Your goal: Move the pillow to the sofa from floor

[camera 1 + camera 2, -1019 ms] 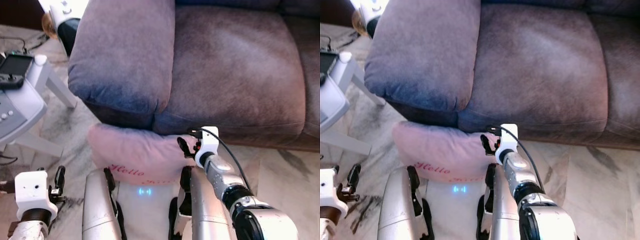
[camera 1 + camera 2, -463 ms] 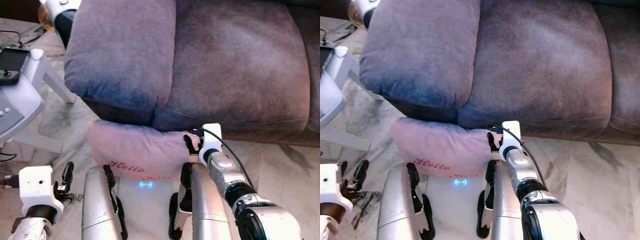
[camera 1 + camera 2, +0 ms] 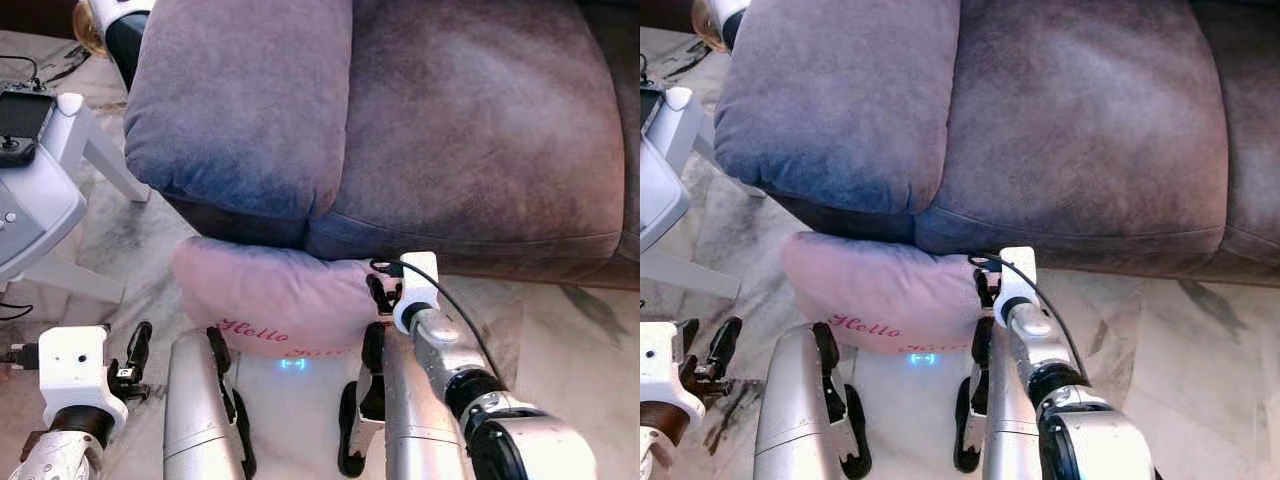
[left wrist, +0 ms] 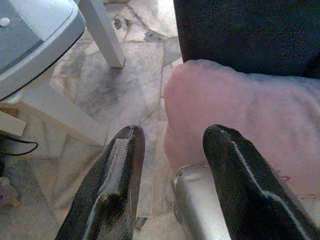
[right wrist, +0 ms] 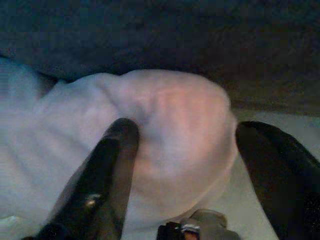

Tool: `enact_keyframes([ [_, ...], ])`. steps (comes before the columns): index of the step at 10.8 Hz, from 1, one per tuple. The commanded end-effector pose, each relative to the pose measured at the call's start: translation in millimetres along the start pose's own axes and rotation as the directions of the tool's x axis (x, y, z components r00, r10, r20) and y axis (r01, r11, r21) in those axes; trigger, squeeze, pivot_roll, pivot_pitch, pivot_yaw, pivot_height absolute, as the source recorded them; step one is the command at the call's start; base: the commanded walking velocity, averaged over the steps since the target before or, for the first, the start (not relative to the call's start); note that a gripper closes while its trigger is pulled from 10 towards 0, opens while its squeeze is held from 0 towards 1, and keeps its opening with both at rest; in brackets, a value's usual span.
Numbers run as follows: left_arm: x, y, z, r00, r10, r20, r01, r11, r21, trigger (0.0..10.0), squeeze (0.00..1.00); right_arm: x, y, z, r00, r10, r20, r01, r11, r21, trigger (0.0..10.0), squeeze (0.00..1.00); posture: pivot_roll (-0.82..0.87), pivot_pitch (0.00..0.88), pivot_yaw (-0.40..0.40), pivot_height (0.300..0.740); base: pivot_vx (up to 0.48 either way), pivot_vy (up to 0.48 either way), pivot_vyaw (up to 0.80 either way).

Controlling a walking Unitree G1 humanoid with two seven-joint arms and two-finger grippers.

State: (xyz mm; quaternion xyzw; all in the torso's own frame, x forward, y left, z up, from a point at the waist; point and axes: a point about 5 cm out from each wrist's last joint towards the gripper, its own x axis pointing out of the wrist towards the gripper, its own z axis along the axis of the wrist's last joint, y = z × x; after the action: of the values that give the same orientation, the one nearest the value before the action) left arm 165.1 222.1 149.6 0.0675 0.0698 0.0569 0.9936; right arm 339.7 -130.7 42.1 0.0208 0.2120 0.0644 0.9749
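Note:
A pink pillow [image 3: 270, 295] with red "Hello" script lies on the marble floor against the front of the grey-purple sofa [image 3: 470, 120]. My right gripper [image 5: 185, 170] is at the pillow's right end [image 5: 175, 125]. It is open and straddles that end, with one finger [image 5: 107, 170] pressed into the fabric and the other standing off to the side. My left gripper [image 4: 172, 165] hovers low over the floor just left of the pillow's left end [image 4: 240, 110], open, with nothing between its fingers.
A white stand [image 3: 40, 190] carrying a dark handheld device [image 3: 20, 110] is at the left, its legs close to my left arm. My silver legs [image 3: 195, 410] stand right in front of the pillow. Bare marble floor [image 3: 570, 340] lies to the right.
The view has tilted slightly. My left gripper has edged nearer to the pillow's left end. My right gripper stays at the right end, pushed in a little further.

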Motion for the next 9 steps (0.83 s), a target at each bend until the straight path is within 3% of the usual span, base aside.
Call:
enact_keyframes([
  [1,-4.6,0.8,1.2,1.000,-0.003,-0.015,0.003,1.000,0.015,10.0,0.00,-5.0,-1.3,-21.6,0.998,-0.009,-0.064,0.010,1.000,0.026,0.0,0.00,0.21,0.469,-0.086,0.540,0.000,0.000,0.00],
  [9,2.0,1.1,-1.5,0.999,-0.029,-0.041,0.030,0.999,0.023,10.0,0.00,-5.2,0.5,-21.7,0.999,-0.008,-0.052,0.010,0.999,0.037,0.0,0.00,0.22,0.447,-0.061,0.540,0.000,0.000,0.00],
])
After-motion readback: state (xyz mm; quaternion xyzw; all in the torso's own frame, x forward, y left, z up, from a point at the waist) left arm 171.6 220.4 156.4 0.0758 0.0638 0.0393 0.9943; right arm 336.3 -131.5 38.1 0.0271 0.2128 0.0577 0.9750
